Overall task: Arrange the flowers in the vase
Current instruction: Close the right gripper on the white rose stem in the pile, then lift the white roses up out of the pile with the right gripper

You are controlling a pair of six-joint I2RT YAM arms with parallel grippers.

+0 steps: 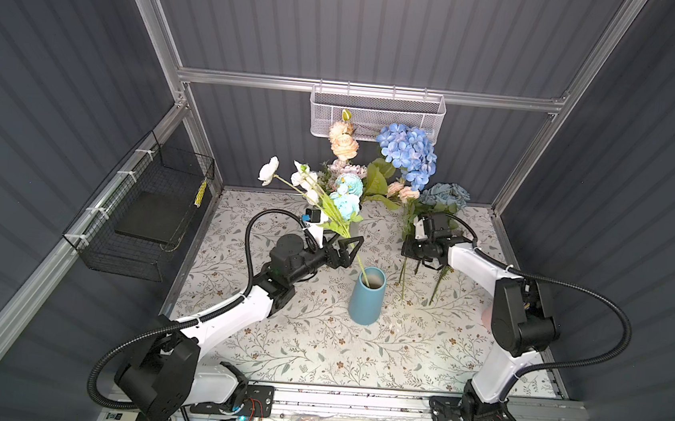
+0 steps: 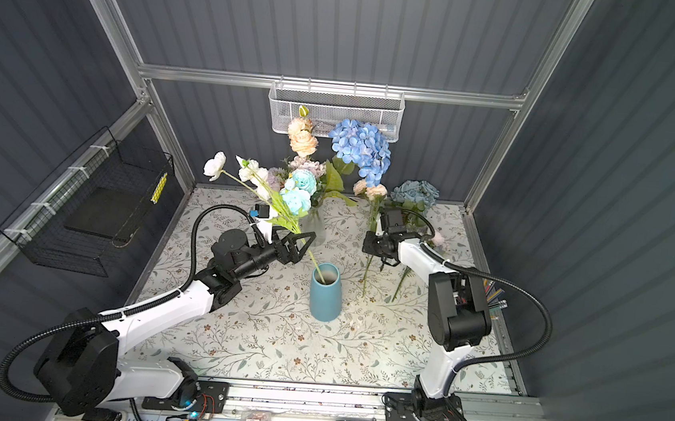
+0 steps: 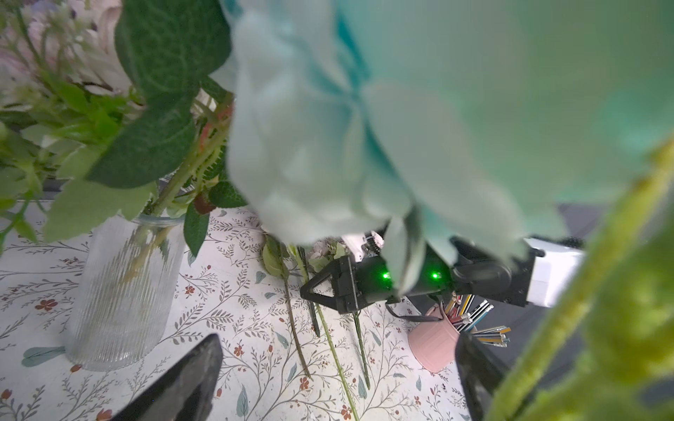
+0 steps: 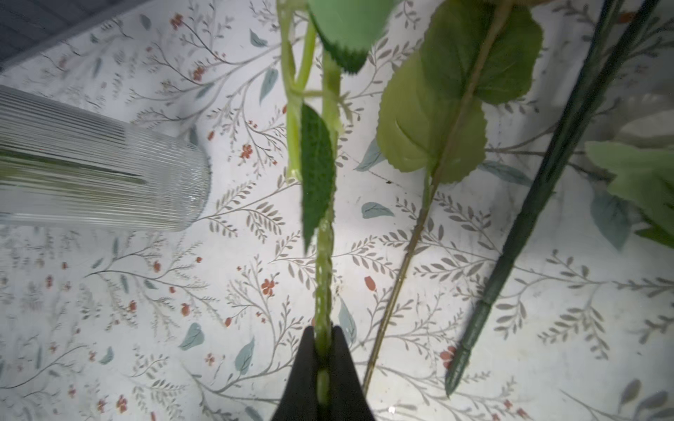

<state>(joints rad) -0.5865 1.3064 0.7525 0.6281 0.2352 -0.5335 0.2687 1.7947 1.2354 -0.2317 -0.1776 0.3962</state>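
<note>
Leaning in the blue vase, both top views: the white-flowered spray (image 1: 335, 219) has its stem end inside the blue vase (image 1: 366, 301) and tilts far out toward the back left.
Left gripper, top views: the left gripper (image 1: 351, 250) stands wide open, and the spray's stem passes between its jaws unclamped.
Risk there: I judge the spray top-heavy. With nothing clamping it, it may slide out or tip the vase, and a jaw could catch its leaves on pulling away.
Other flowers, top views: a full bouquet sits in the glass vase (image 2: 316, 230) behind. Loose stems lie on the table (image 1: 316, 343) at right, under the right gripper (image 2: 385, 262), whose jaws are hidden from above.
Left wrist view: a blurred pale-blue rose (image 3: 364, 145) fills most of it, so the blue vase is out of sight. It does show the pink cup (image 3: 434, 346) of pencils, which the right arm mostly hides from above.
Right wrist view: only here are the right jaws plain, closed on a light-green stem (image 4: 324, 255). A brown stem (image 4: 401, 273) and a dark stem (image 4: 510, 255) lie just beside it.
Risk here: the pinch is narrow, so the bloom end may swing and the stem twist. Its leaves could drag the neighbours, and a carry toward the blue vase would cross the leaning spray.
</note>
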